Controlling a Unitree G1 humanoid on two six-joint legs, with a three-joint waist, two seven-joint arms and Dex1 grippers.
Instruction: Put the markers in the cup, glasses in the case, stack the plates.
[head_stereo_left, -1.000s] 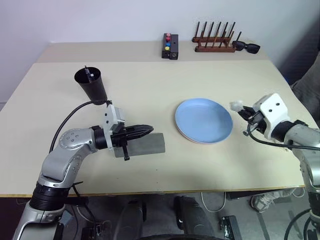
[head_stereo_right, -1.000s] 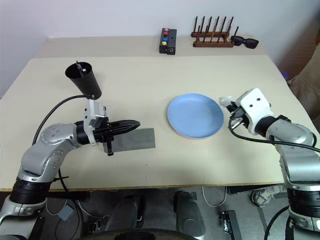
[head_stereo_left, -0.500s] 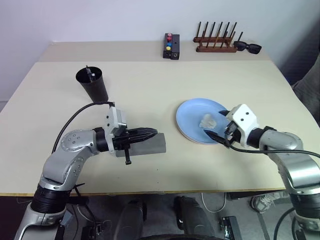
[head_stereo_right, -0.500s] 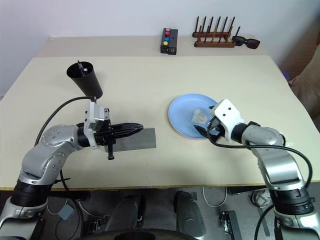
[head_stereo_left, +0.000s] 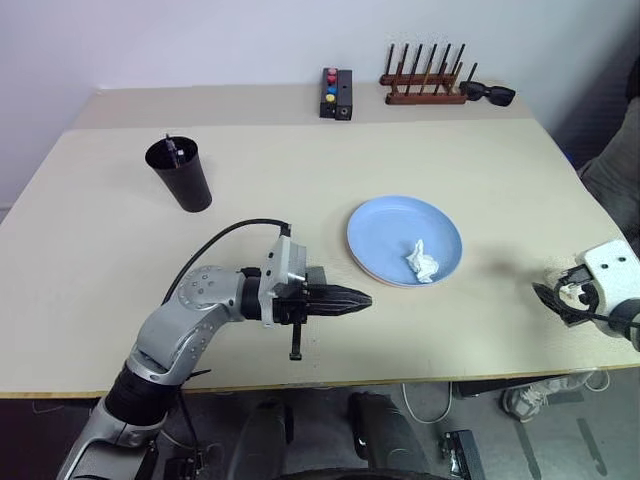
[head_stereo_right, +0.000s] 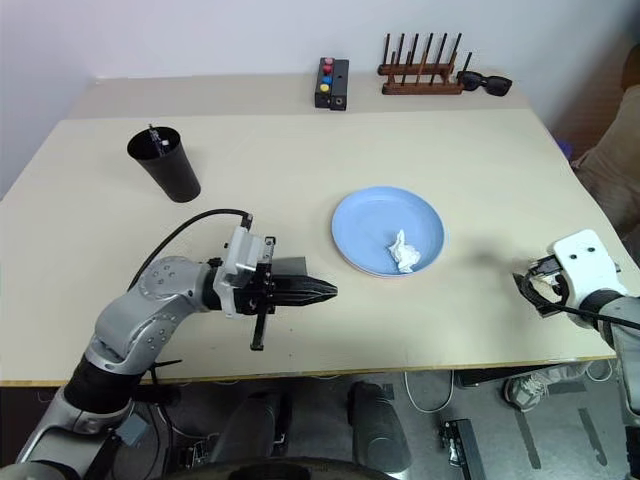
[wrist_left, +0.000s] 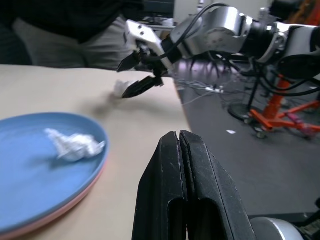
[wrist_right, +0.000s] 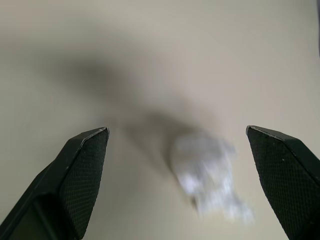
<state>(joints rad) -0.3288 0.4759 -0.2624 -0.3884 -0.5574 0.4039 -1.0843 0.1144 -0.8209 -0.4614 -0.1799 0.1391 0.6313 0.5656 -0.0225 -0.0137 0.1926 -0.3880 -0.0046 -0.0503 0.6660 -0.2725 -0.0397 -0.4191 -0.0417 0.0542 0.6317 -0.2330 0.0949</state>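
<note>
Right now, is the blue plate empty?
No, a crumpled white tissue lies on the blue plate, toward the side nearer the right gripper.

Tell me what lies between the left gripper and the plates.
Nothing: bare tabletop separates the shut left gripper from the plates, as the left eye view shows. A crumpled tissue lies on the blue plate.

Our two head views look forward and down over the beige rectangular table (head_stereo_left: 300, 160). Our left wrist view faces level across the round light-blue plastic plate (wrist_left: 30, 165), shared with them. Our right wrist view looks closely down at the tabletop.
</note>
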